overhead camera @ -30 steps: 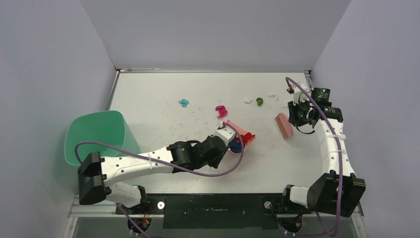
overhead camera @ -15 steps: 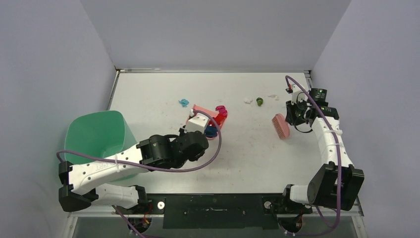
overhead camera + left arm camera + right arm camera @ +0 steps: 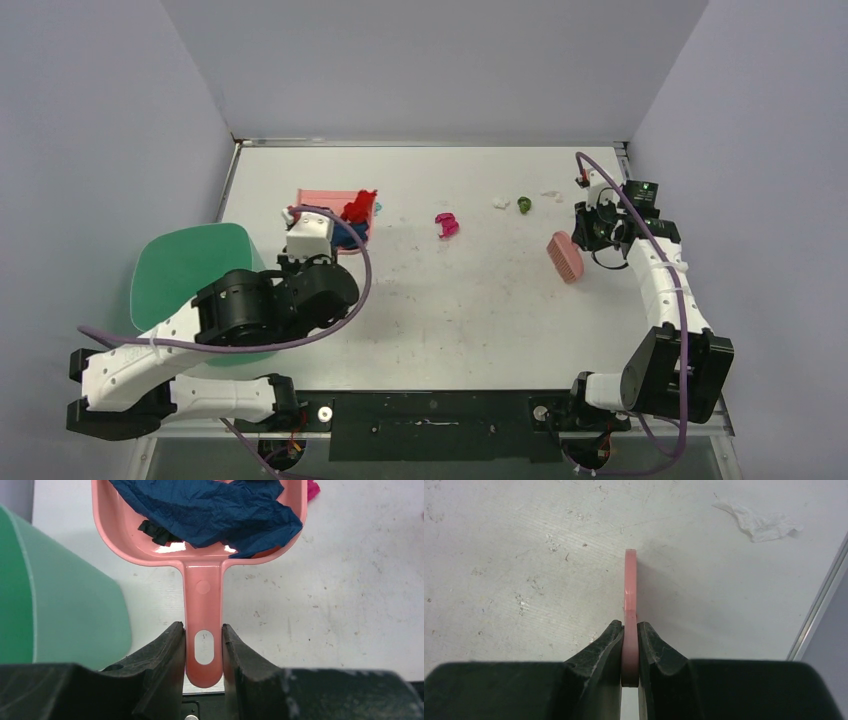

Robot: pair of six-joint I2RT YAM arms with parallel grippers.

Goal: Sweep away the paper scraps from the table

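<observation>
At the left edge of the flat white table [image 3: 480, 310] stands a mint-green plastic bin [image 3: 190, 268]. Just beside it, the left gripper [image 3: 203, 636] is clamped tight on the handle of the pink plastic dustpan [image 3: 202, 587]. The pan holds a dark blue scrap [image 3: 210, 507], a black scrap [image 3: 155, 531] and a red scrap [image 3: 358, 207]. Loose on the table toward the far edge are a magenta scrap [image 3: 446, 224], a white scrap [image 3: 500, 203] and a green scrap [image 3: 524, 205]. Near the right edge, the right gripper [image 3: 630, 630] is pinched closed on the handle of the pink hand brush [image 3: 566, 256].

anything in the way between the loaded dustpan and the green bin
Nothing visible does. The left gripper holds the dustpan, loaded with paper scraps, right beside the bin; only a strip of table shows between them.
</observation>
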